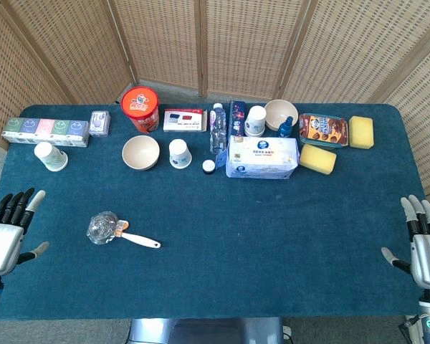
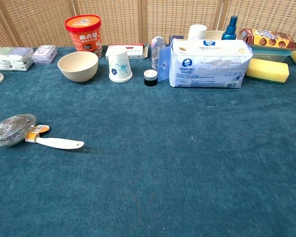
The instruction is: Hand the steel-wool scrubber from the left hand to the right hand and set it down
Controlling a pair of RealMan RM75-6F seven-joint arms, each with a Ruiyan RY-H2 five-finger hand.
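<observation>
The steel-wool scrubber (image 1: pixel 106 228) (image 2: pixel 13 130), a silvery wire ball with a white handle pointing right, lies on the blue table cloth at the left front. My left hand (image 1: pixel 8 229) hovers at the table's left edge, fingers spread, holding nothing, a short way left of the scrubber. My right hand (image 1: pixel 424 240) stands at the right edge, fingers apart and empty, far from the scrubber. Neither hand shows in the chest view.
Along the back stand a red tub (image 1: pixel 140 108), a beige bowl (image 1: pixel 141 152), paper cups (image 1: pixel 179 153), a water bottle (image 1: pixel 216 127), a tissue pack (image 1: pixel 263 158), yellow sponges (image 1: pixel 317 158), a snack tray (image 1: pixel 322 130) and boxes (image 1: pixel 46 132).
</observation>
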